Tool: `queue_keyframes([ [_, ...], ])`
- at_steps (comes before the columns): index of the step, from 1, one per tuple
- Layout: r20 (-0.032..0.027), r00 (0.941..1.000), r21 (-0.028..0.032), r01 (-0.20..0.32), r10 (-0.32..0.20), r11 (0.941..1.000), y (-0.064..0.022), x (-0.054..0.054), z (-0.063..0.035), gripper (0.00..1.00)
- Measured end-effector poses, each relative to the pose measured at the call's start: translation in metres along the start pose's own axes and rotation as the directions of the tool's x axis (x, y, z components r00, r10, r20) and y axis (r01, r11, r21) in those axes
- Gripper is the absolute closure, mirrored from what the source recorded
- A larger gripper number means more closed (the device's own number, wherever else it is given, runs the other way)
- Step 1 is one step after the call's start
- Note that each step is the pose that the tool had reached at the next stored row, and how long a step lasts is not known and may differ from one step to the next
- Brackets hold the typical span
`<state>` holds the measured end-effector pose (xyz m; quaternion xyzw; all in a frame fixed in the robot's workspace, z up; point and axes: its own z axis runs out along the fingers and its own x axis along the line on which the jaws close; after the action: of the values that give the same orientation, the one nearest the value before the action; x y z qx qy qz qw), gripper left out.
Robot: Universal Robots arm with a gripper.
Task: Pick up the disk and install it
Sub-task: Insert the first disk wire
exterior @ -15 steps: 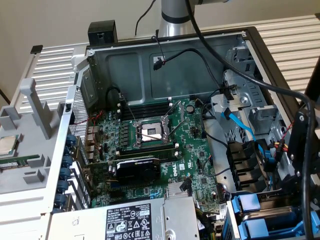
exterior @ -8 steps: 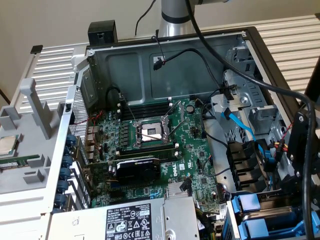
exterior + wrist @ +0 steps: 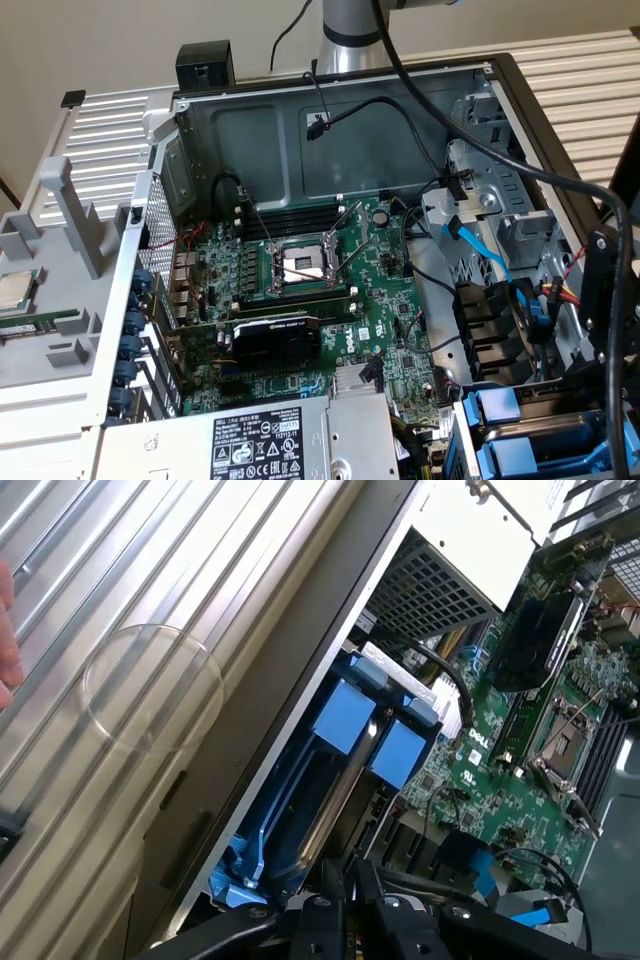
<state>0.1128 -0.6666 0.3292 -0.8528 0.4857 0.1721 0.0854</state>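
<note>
The disk point(image 3: 335, 790) stands on edge in the drive bay at the corner of the open computer case, its silver metal side clipped in a blue plastic frame point(image 3: 345, 712). My gripper point(image 3: 345, 908) is right at the disk's near end, its black linkages spread just behind it. In the exterior view the blue frame point(image 3: 545, 430) lies at the lower right of the case. The gripper's black body point(image 3: 603, 300) hangs above it at the exterior view's right edge.
The case lies open with the motherboard point(image 3: 330, 290), an empty processor socket point(image 3: 300, 265) and a black graphics card point(image 3: 275, 340). The grey power-supply box point(image 3: 250, 445) is beside the bay. Blue and black cables point(image 3: 480, 250) cross the drive cage. Part of a hand point(image 3: 6, 630) shows over the ribbed surface.
</note>
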Motion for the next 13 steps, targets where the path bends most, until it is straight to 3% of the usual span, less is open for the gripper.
queue_keyframes([
  [9,-0.0028,1.0,-0.0017,0.0,0.0,1.0,-0.0006,-0.0017,-0.0012,0.83],
  [13,-0.0166,0.9999,-0.0057,-0.002,0.002,1.0,-0.0009,-0.0058,-0.0033,0.83],
])
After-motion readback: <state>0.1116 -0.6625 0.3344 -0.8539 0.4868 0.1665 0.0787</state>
